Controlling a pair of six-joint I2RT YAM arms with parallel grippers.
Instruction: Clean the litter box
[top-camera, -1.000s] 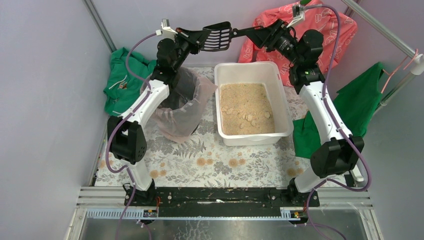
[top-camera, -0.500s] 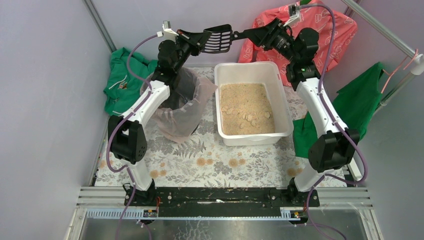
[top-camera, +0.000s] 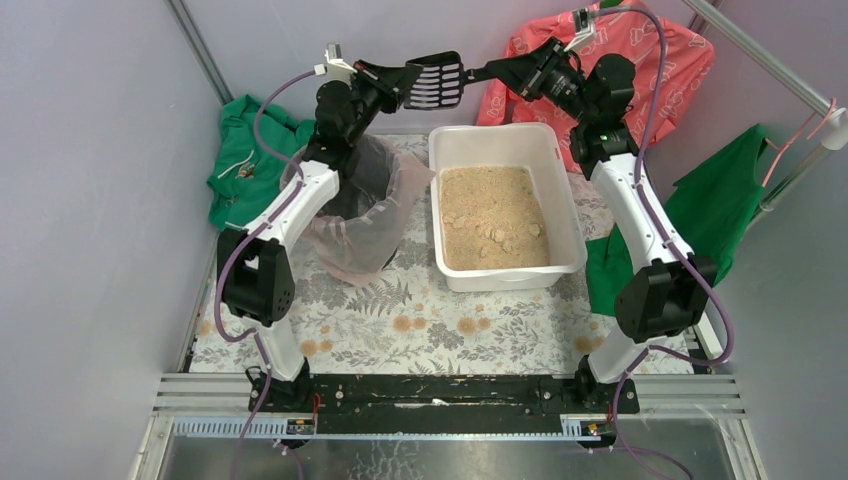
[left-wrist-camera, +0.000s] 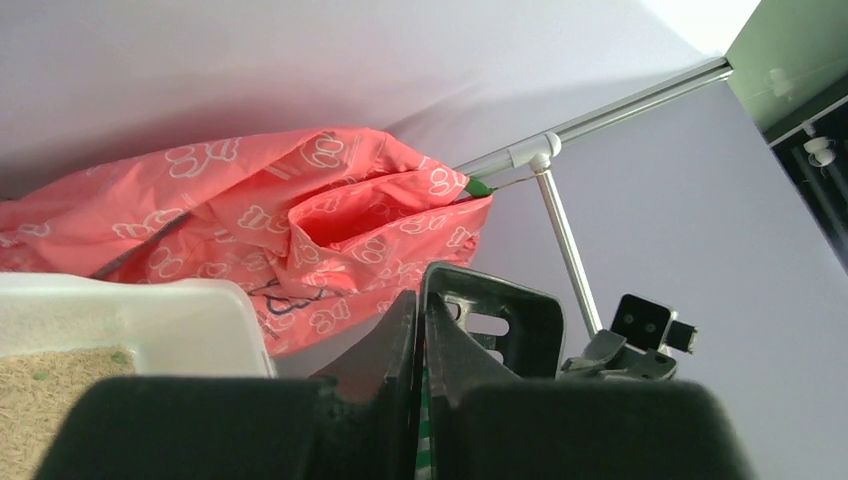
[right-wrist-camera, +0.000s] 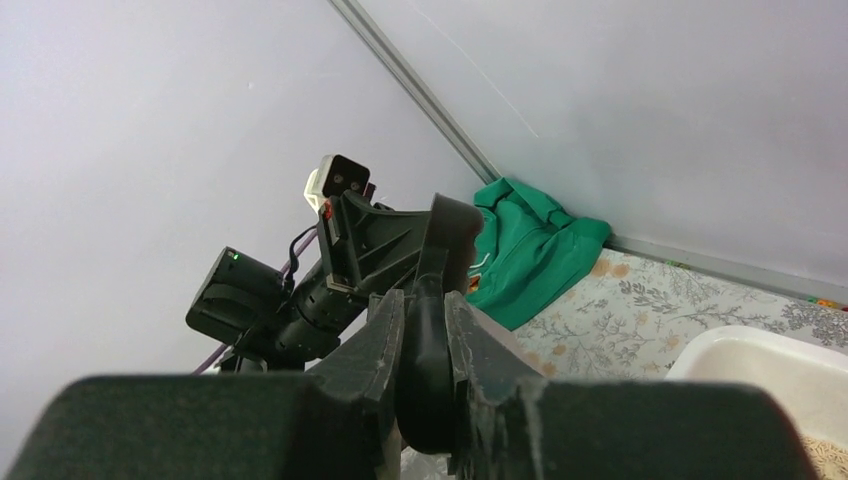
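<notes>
A black slotted scoop (top-camera: 437, 80) hangs in the air behind the litter box (top-camera: 505, 280), a white tub of tan granules (top-camera: 490, 205) with pale clumps (top-camera: 492, 233) near its front. My right gripper (top-camera: 492, 70) is shut on the scoop's handle (right-wrist-camera: 428, 350), which fills the gap in the right gripper (right-wrist-camera: 425, 300). At the scoop's other end, my left gripper (top-camera: 405, 78) meets the head's edge. In the left wrist view the left gripper (left-wrist-camera: 422, 300) shows only a thin slit, with the scoop's rim (left-wrist-camera: 500, 320) rising from it; whether it still presses is unclear.
A round black bin (top-camera: 365, 205) lined with a clear bag stands left of the tub on the floral mat (top-camera: 400, 320). Green clothes (top-camera: 240, 165) lie at the back left, pink cloth (top-camera: 610, 60) hangs behind, and a green garment (top-camera: 725, 200) hangs from a rail at the right.
My right gripper has moved left along the handle and closed on it. The left fingers have parted very slightly. The scoop has stayed in place.
</notes>
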